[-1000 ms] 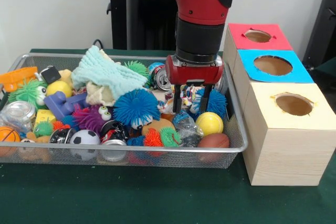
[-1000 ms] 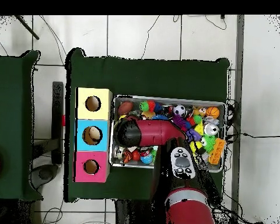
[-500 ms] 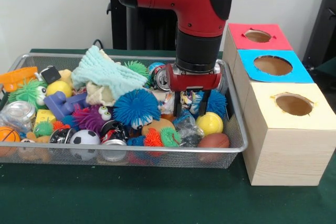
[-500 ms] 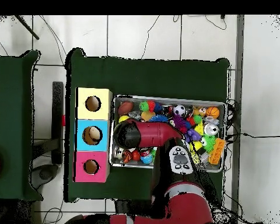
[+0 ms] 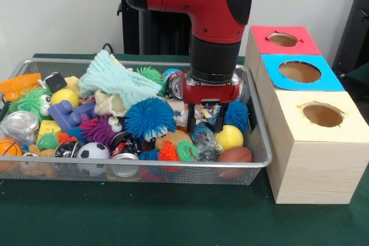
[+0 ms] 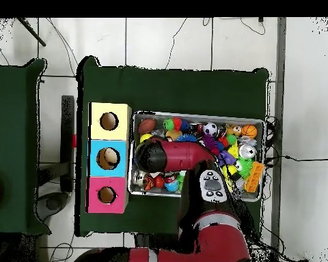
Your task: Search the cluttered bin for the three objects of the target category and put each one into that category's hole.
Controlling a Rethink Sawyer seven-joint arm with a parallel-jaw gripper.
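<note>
The black two-fingered gripper (image 5: 204,125) reaches down with its fingers spread apart into the clutter of the silver wire-mesh bin (image 5: 260,142), gripping nothing — no target object is lifted yet. The red, blue and yellow-topped wooden hole boxes (image 5: 314,142) await — sorting seems barely begun.

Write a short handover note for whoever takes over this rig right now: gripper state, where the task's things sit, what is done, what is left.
Gripper: open, two dark fingers lowered into the clutter at the right end of the silver wire-mesh bin, straddling small toys; nothing visibly gripped.
Bin: crowded with spiky rubber balls, sports balls, cans and a pale green cloth.
Boxes: three wooden boxes with round holes stand right of the bin in the front view, topped red, blue and pale yellow.
Done: the pictures do not show anything delivered; hole contents are unclear.
Left: close on a target, lift it, drop it into its hole, then repeat.
</note>
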